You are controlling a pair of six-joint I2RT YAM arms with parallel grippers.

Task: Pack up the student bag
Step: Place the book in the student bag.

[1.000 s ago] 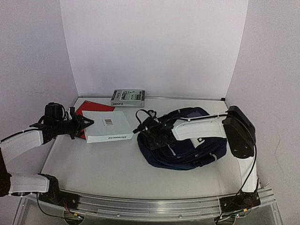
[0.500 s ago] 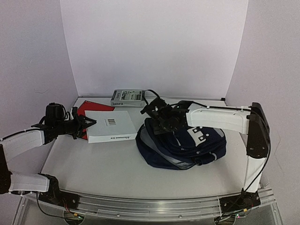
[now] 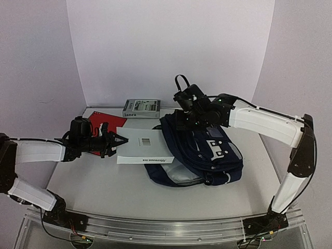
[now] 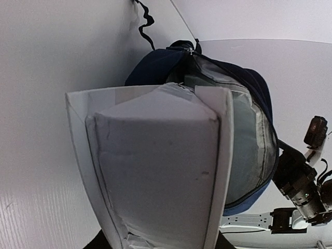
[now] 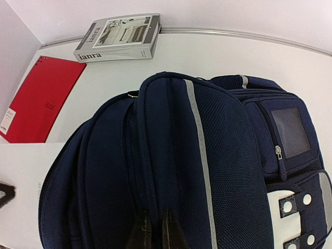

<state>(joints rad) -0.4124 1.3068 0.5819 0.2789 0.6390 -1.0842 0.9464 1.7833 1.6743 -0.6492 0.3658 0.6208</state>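
The navy student bag [image 3: 210, 150] lies at the table's centre right, its top raised and its open mouth facing left. My right gripper [image 3: 179, 118] is shut on a fold of fabric at the bag's top [image 5: 155, 197] and holds it up. My left gripper [image 3: 116, 141] is shut on a white book [image 3: 145, 146], held flat. The book's far edge reaches the bag's mouth. In the left wrist view the white book [image 4: 155, 166] fills the foreground, with the grey-lined opening of the bag [image 4: 244, 129] just beyond it.
A grey book marked "ianra" [image 3: 141, 108] lies against the back wall. A red notebook [image 3: 101, 120] lies at the back left, partly under my left arm. White walls close the table on three sides.
My right gripper shut on the bag's top and lifted it up and back, so the bag opened toward the left. My left arm carried the white book rightward to the opening.
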